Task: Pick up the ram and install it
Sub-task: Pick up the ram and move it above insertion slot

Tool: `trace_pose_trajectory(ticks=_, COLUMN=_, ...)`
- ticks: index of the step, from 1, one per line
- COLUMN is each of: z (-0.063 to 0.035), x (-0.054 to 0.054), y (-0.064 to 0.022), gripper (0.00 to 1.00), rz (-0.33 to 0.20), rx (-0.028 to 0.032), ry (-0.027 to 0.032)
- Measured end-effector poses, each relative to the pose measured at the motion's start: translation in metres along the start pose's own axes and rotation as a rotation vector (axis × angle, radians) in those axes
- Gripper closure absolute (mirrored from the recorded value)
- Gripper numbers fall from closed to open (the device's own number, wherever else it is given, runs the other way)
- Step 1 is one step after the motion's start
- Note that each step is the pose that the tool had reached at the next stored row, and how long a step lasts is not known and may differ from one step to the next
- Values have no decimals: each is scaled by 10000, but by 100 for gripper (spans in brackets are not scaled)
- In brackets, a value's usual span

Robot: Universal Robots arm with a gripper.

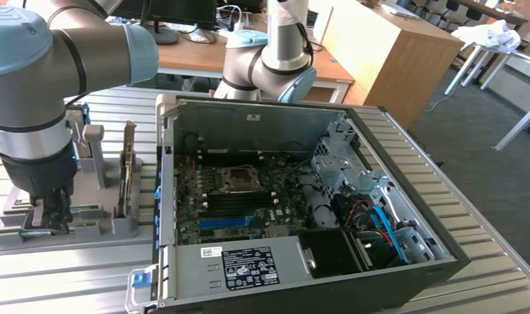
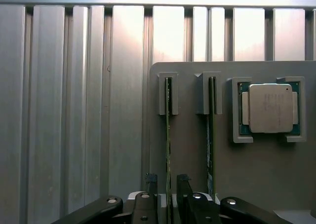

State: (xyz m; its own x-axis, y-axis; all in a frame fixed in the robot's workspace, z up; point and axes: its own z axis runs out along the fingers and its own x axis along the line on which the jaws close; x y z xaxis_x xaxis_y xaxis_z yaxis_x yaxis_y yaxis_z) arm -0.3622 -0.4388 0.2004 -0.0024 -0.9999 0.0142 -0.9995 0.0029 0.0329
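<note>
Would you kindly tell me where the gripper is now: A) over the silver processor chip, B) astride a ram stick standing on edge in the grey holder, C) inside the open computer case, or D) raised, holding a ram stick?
B: the wrist view shows the gripper with one finger on each side of the ram, not touching it, in the grey holder; the processor chip sits apart.

A ribbed metal table (image 1: 64, 278) lies under the gripper (image 1: 47, 224). Well beyond it stands a wooden desk (image 1: 195, 57), beside a wooden cabinet (image 1: 396, 59). Grey carpet floor (image 1: 483, 157) spreads farther away, brightly lit.
</note>
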Motion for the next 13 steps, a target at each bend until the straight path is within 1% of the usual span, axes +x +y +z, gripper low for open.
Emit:
trace_pose_trajectory(ticks=1, z=0, x=0, y=0, gripper=71, rz=0, rx=0, ry=0)
trace_pose_trajectory(ticks=2, z=0, x=0, y=0, gripper=78, rz=0, rx=0, ry=0)
trace_pose_trajectory(ticks=4, z=0, x=0, y=0, gripper=78, rz=0, rx=0, ry=1)
trace_pose_trajectory(ticks=5, z=0, x=0, y=0, gripper=85, rz=0, rx=0, ry=0)
trace_pose_trajectory(ticks=13, z=0, x=0, y=0, gripper=85, rz=0, rx=0, ry=0)
